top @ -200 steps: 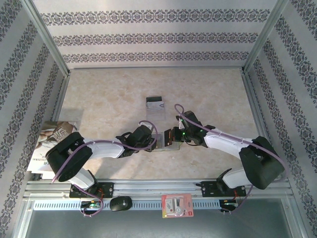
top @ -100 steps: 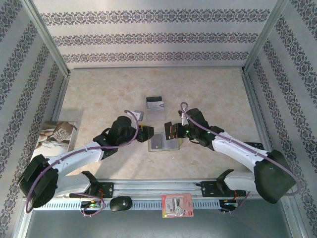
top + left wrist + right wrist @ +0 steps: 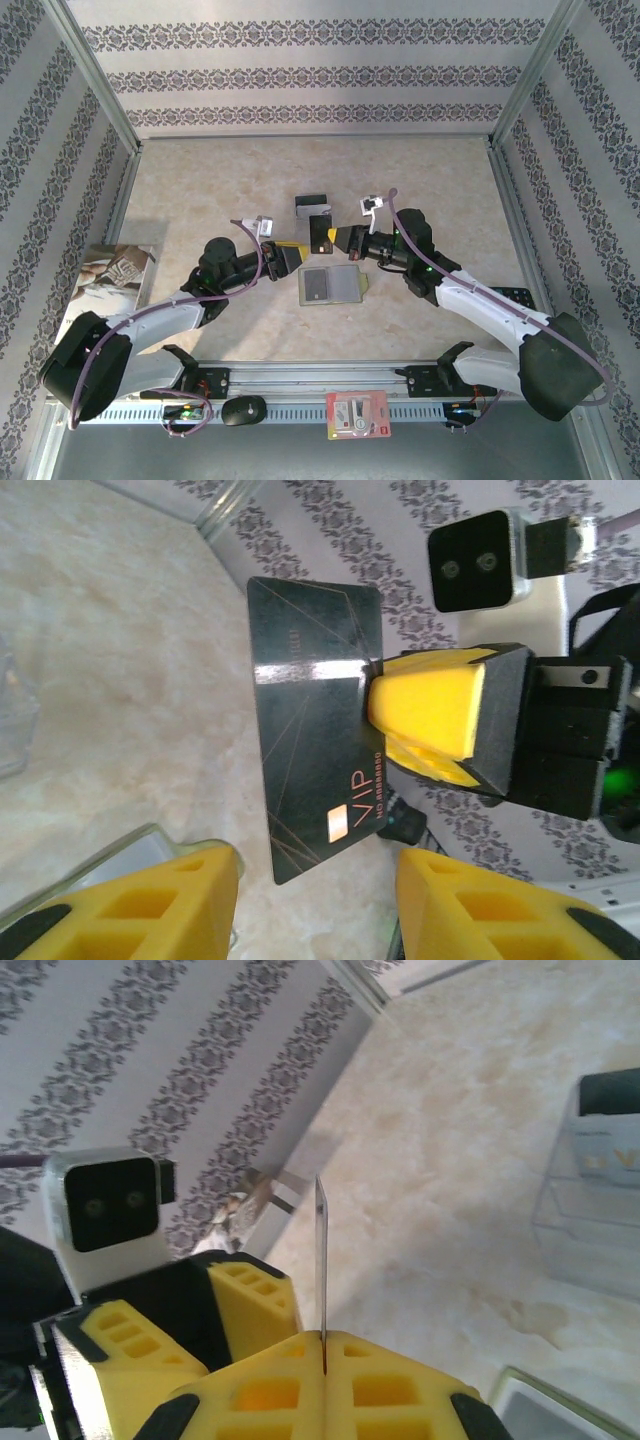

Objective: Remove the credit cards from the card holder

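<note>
Two cards matter at this moment. Nearest, the holder (image 3: pixel 348 287) lies open and flat on the table (image 3: pixel 200 190) with a grey card (image 3: pixel 317 285) on its left half. I cannot tell whether that card sits in a pocket or lies loose on top. Just beyond and above it, the right gripper (image 3: pixel 340 242) is clamped on a black card (image 3: pixel 320 232), held nearly flat off the table. The left gripper (image 3: pixel 296 258) faces it from the other side, fingers spread and nothing between them. Farther back stands a clear rack (image 3: pixel 313 210) with something dark in it.

As I judge it, this looks like a hand-over in mid-air, and that is where it could fail. The right pads pinch one long edge alone, so the black card could swivel or slip if the left fingers bump it before closing. If the right lets go before the left has a firm hold, the card drops onto the holder or the table. A skewed approach could also knock the two grippers together.

The left wrist view gives the card's face, with VIP lettering and a small chip, and shows how little of it the right pads cover. The right wrist view gives the same card as a thin upright line rising from closed fingers, so its straightness can be judged there. The top view places the holder below the pair.
</note>
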Controlling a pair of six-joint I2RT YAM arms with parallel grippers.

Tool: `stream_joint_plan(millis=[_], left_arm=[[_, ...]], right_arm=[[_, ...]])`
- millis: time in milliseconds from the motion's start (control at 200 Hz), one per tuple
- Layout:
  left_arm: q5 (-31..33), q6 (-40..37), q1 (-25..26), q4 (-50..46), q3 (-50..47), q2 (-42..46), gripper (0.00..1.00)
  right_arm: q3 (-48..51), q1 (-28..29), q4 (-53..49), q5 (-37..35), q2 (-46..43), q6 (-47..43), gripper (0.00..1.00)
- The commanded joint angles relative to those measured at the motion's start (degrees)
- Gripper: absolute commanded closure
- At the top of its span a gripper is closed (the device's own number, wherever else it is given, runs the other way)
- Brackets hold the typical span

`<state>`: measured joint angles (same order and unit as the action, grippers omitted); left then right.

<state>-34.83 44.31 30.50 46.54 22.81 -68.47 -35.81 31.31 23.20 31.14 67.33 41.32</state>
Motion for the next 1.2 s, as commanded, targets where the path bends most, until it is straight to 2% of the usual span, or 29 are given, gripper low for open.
stream_joint_plan(millis=[0,290,470,814,924,974,1024,1054,1144,1194], left_arm=[[-3.0,3.3,-1.1,10.6,-0.8,-1.3,0.55],[-4.1,5.5,-1.7,16.1,-1.3,-3.3,0.67],[-4.5,5.7,-2.1,16.1,-1.0,-2.9,0.77],[-4.7,4.8,-3.1,12.5,0.0,-2.0,0.8],[-5.5,4.1,-3.1,11.2,1.0,-2.0,0.89],[-6.1,3.6,-3.2,10.2,1.9,-1.9,0.98],[-6.5,2.4,-3.3,7.4,2.9,-1.5,1.0],[-6.9,1.3,-3.4,5.0,3.8,-1.1,1.0],[-8.8,-4.2,-3.7,-5.7,8.5,0.3,1.0],[-10.1,-10.0,-3.6,-14.4,12.3,0.8,1.0]], right_arm=[[1.3,-0.4,10.1,5.3,0.6,4.3,1.0],[1.4,0.1,13.6,8.4,2.5,6.8,1.0],[1.4,1.1,14.0,8.9,4.2,6.9,1.0],[2.1,1.7,14.1,9.4,5.5,6.8,1.0],[2.1,1.8,13.9,10.7,6.2,6.7,1.0],[2.1,1.9,13.7,11.3,6.4,6.6,1.0],[2.5,1.7,12.9,10.6,6.0,6.3,0.81],[3.1,1.4,12.1,9.6,5.3,6.0,0.73],[5.2,-0.1,9.8,6.7,2.2,4.6,0.67],[7.0,-1.2,8.7,4.4,0.0,4.3,0.66]])
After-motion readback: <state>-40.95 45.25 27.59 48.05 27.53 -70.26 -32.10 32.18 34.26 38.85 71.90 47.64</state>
